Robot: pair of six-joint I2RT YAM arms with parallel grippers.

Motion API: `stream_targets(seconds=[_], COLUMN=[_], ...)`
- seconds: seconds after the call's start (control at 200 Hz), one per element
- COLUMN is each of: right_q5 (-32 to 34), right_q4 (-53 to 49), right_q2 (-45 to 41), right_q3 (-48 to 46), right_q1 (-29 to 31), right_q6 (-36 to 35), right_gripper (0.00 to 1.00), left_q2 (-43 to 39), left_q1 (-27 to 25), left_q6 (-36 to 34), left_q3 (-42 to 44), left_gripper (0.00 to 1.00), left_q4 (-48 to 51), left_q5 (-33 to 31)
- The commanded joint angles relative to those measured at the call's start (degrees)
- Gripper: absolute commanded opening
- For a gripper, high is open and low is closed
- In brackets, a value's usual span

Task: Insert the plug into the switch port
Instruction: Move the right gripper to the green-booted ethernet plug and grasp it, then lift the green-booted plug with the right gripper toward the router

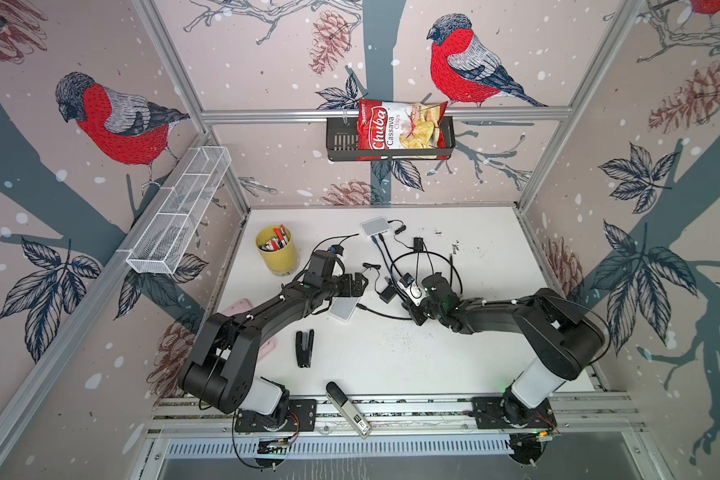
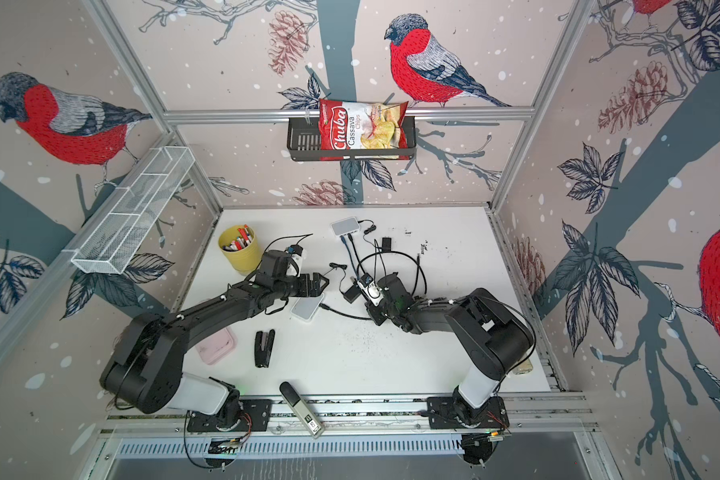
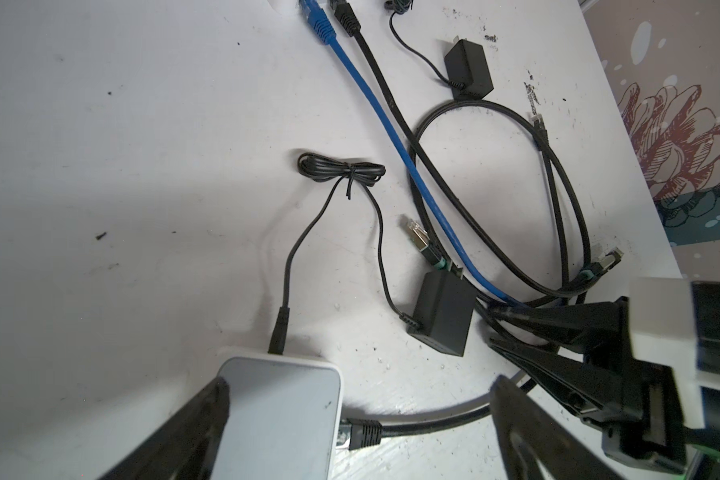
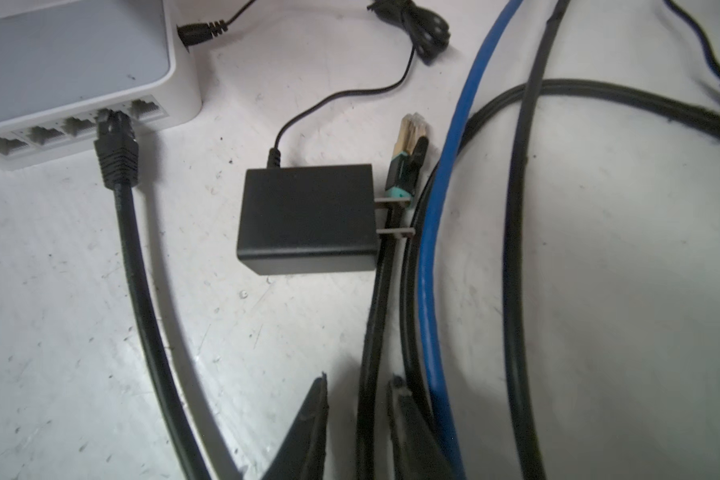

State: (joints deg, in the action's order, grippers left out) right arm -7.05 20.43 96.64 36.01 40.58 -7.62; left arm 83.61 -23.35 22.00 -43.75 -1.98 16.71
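The insertion itself has not begun; from here it looks like the pick-up stage. The plug (image 4: 410, 137), with its metal tip and teal boot, lies loose on the worktop (image 1: 433, 365), just right of the near switch (image 3: 283, 415). It rests against the prongs of a black power adapter (image 4: 308, 218).

The right end effector (image 4: 360, 384) is low over the worktop with its jaws drawn in on either side of the black cable (image 4: 368, 353), which seems to lead to that plug. I cannot tell whether they actually pinch it, because a sliver of gap shows at the tips.

The left end effector (image 3: 360, 386) hangs wide open over the near switch and grips nothing. One finger (image 3: 192, 436) is above the casing and the other is well clear to the right.

One port on that switch already has a black connector (image 4: 115, 137) in it, and the ports beside it look empty. A second switch (image 1: 375, 226) at the far side has a blue cable (image 4: 437, 249) and a black one plugged in.

What remains is to lift the plug, turn it toward a free port and push it in, probably with the switch braced.
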Motion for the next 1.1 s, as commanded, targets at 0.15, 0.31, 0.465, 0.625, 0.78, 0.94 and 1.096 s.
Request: stream_targets(seconds=[0.15, 0.31, 0.465, 0.625, 0.78, 0.94, 1.096], right_q5=[1.7, 3.6, 4.2, 3.0, -0.8, -4.2, -3.4], right_q4=[2.8, 5.4, 8.0, 10.1, 11.1, 12.0, 14.0], right_q2=[3.0, 1.2, -2.5, -6.0, -8.2, -10.8, -12.6], right_q3=[1.3, 0.7, -0.3, -2.2, -5.0, -8.3, -10.9], right_q1=[0.1, -0.3, -0.8, -1.5, -0.9, 1.3, 3.5], right_q6=[1.2, 1.4, 0.2, -1.1, -4.5, -8.4, -10.6], right_gripper=[0.16, 0.03, 0.02, 0.02, 0.02, 0.02, 0.03], left_q2=[-0.8, -0.5, -0.6, -0.9, -1.3, -1.2, 2.2], left_q1=[0.0, 0.1, 0.0, -0.1, -0.5, -2.6, -6.4], left_q6=[0.1, 1.8, 4.1, 4.0, 4.1, 4.4, 4.4], left_q3=[1.5, 2.2, 3.2, 2.1, 1.8, 0.5, -3.3], left_gripper=[0.97, 0.97, 0.97, 0.97, 0.97, 0.95, 0.86], left_q4=[-4.9, -7.4, -11.0, -9.6, -9.0, -7.6, -2.2], left_q5=[2.1, 3.8, 3.0, 2.2, 2.1, 0.2, -3.4])
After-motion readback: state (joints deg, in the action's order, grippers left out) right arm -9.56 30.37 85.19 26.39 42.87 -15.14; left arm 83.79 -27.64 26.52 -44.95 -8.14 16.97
